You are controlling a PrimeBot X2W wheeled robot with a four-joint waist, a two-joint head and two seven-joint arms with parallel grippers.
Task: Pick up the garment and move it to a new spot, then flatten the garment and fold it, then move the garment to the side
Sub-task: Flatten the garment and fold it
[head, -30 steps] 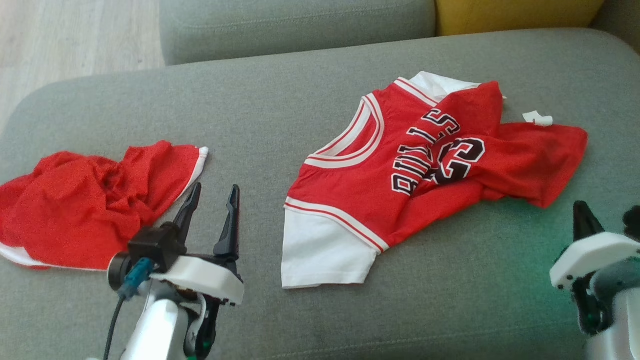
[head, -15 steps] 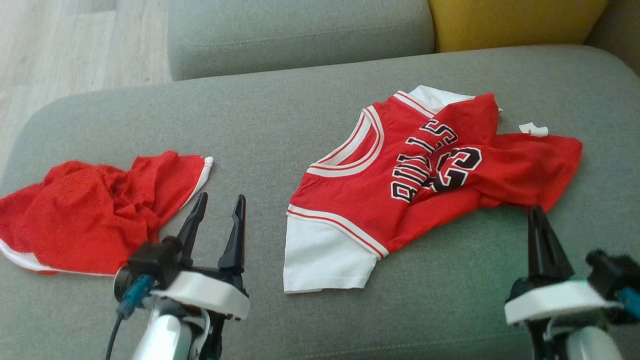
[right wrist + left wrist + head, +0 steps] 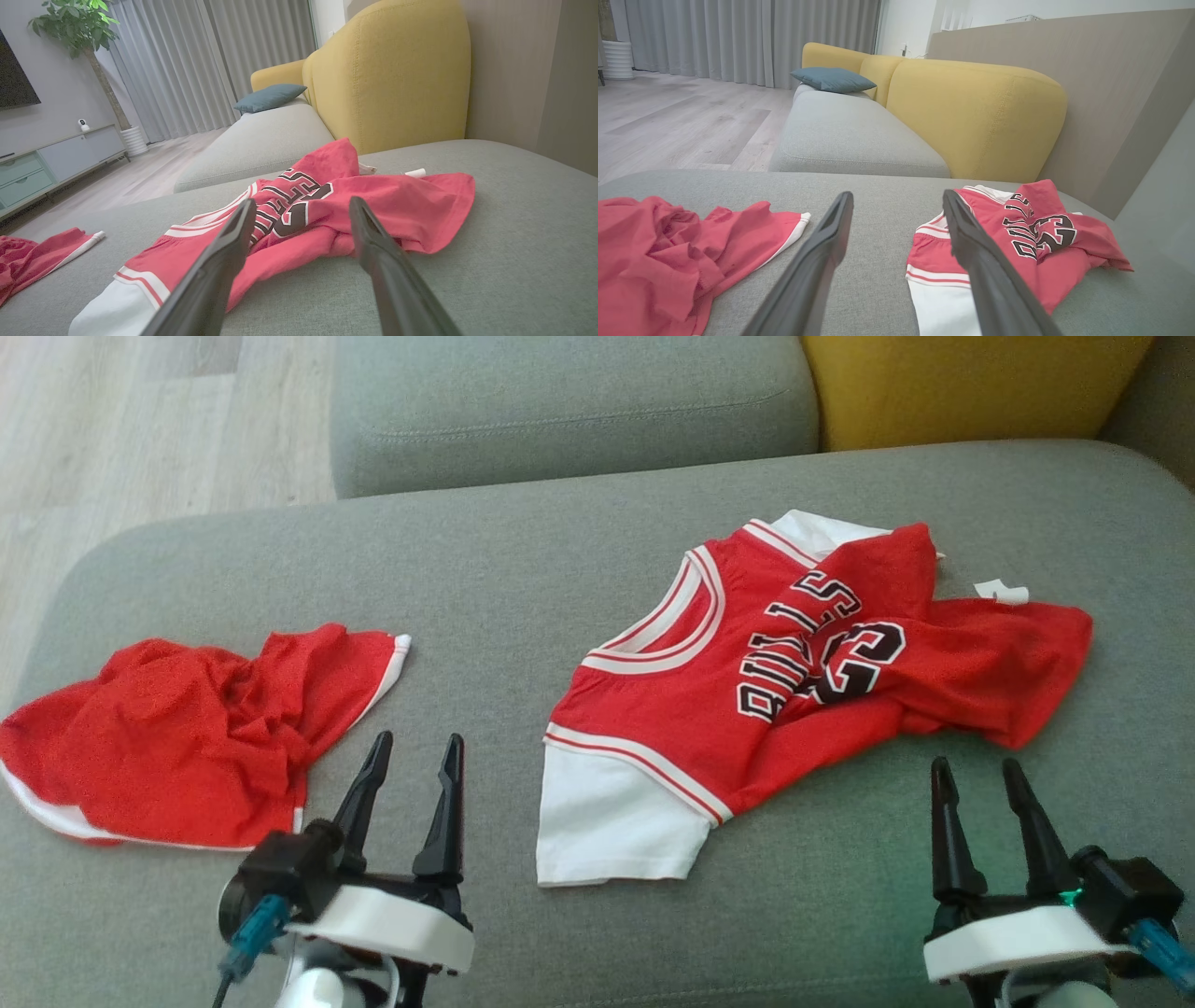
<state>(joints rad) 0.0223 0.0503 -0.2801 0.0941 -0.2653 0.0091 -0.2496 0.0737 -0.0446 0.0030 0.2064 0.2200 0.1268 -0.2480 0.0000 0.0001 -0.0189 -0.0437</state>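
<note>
Nothing's picked up yet: the jersey (image 3: 794,681) lies rumpled at centre right of the head view, the left gripper (image 3: 418,739) and right gripper (image 3: 975,765) hover wide and empty, so moving, flattening and folding all look undone.

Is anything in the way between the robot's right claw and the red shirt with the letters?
No, nothing visible. Bare grey sofa cushion lies between the open right gripper and the crumpled red jersey ahead of its fingertips.
</note>
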